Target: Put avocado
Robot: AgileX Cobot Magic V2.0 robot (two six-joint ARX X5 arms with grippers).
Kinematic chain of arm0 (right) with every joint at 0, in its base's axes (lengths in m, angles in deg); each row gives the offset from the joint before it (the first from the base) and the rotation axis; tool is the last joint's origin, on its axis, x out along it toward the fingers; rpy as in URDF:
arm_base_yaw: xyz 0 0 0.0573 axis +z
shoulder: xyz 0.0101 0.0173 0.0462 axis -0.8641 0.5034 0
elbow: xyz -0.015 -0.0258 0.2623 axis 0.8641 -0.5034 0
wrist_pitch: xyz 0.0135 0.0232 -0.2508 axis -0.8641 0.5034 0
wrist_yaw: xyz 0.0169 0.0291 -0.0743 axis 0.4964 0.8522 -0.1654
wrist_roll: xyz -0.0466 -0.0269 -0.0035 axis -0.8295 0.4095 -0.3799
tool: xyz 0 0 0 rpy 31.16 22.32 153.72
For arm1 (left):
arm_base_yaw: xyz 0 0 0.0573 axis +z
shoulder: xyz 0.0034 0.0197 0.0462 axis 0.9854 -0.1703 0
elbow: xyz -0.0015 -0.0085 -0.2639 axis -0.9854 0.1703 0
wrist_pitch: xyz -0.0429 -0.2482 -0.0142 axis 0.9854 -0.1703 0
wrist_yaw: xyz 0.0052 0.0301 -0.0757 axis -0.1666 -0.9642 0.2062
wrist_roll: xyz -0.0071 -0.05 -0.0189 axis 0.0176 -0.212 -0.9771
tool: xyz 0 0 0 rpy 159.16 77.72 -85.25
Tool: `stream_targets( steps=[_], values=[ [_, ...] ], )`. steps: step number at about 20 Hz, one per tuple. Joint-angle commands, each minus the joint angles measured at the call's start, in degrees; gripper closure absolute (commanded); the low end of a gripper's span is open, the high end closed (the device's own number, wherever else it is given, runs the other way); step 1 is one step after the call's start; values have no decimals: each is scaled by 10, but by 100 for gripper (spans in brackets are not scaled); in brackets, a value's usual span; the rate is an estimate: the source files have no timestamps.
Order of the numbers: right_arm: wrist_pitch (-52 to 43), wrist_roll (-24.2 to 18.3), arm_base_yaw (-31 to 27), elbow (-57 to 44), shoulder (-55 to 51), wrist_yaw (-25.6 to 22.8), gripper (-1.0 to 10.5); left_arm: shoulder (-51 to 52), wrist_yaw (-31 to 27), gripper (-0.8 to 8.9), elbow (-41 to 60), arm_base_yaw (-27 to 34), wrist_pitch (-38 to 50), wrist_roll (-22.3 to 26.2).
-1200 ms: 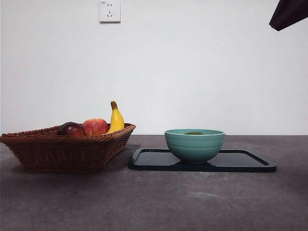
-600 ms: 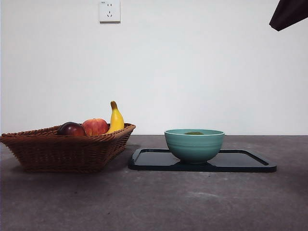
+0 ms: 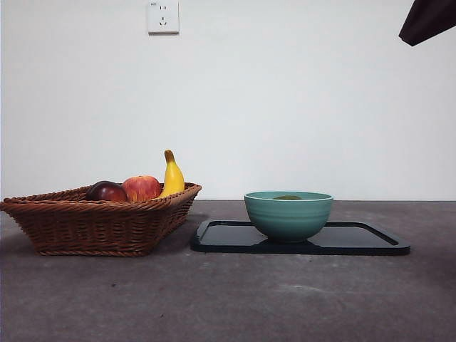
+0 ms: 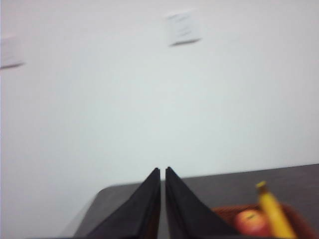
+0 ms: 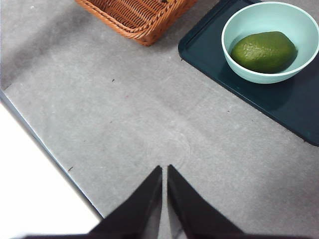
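Green and pebbly, the avocado [image 5: 263, 51] lies inside the teal bowl [image 5: 234, 22] at the upper right of the right wrist frame; the bowl stands on the dark tray [image 5: 199, 52]. From the front only its top shows above the rim, mid-frame. Both arms hang high and clear: the right gripper [image 5: 164, 172] and the left gripper [image 4: 162, 173] each have jaws pressed together, holding nothing. The placing looks done to me; the sound thing is to stay clear of bowl and wicker basket [image 3: 100, 222].

Grey tabletop [image 3: 235, 299], two loads.
Wicker basket [image 3: 100, 224] standing on the left, dark tray [image 3: 356, 241] lying flat just beside it on the right.
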Motion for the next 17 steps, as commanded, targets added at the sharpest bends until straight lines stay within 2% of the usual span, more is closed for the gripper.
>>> stream_targets(
  steps=[1, 4, 8, 17],
  values=[
    [-5, 6, 4, 5, 4, 0, 938, 47, -4, 799, 56, 35, 2, 5],
    [-5, 6, 4, 5, 4, 0, 938, 105, -4, 799, 135, 68, 2, 0],
    [-5, 6, 4, 5, 4, 0, 938, 153, -4, 799, 210, 77, -9, -2],
    [-5, 6, 4, 5, 4, 0, 938, 158, -4, 799, 275, 77, -22, -2]
  ],
)
